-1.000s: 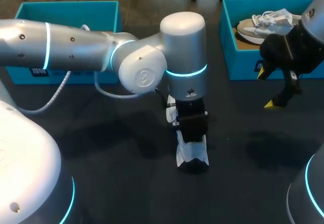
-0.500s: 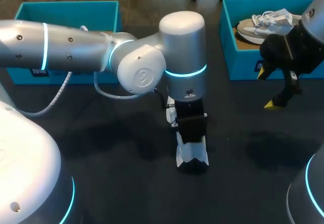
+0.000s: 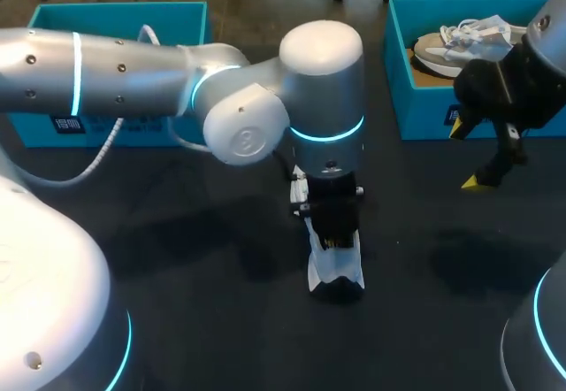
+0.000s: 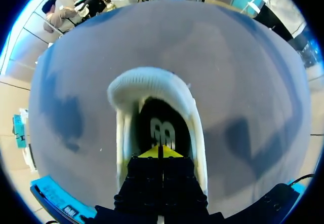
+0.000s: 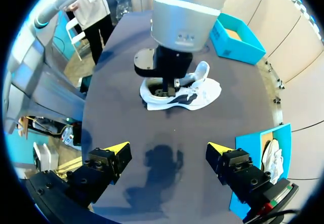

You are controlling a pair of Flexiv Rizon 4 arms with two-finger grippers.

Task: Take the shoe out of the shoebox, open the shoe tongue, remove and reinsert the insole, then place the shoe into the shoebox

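Observation:
A white shoe [image 3: 336,272] stands on the dark table near the middle, also seen in the right wrist view [image 5: 198,93]. My left gripper [image 3: 332,246] reaches down into its opening. In the left wrist view the yellow tips [image 4: 161,151] are pressed together over the dark insole [image 4: 162,125], inside the white collar [image 4: 152,79]. Whether they pinch the insole cannot be seen. My right gripper [image 3: 469,155] hangs open and empty at the right, in front of the right shoebox [image 3: 393,64]; the shoe lies well ahead of its fingers [image 5: 167,149].
A second light shoe [image 3: 464,42] lies in the right teal shoebox, whose corner shows beside my right gripper [image 5: 253,148]. Another teal box [image 3: 115,15] stands at the back left [image 5: 238,39]. My left arm's big joint [image 3: 323,90] hangs over the table's middle.
My left arm's wrist and forearm have turned slightly, and its gripper sits a little differently in the shoe. The shoe and my right arm have not moved.

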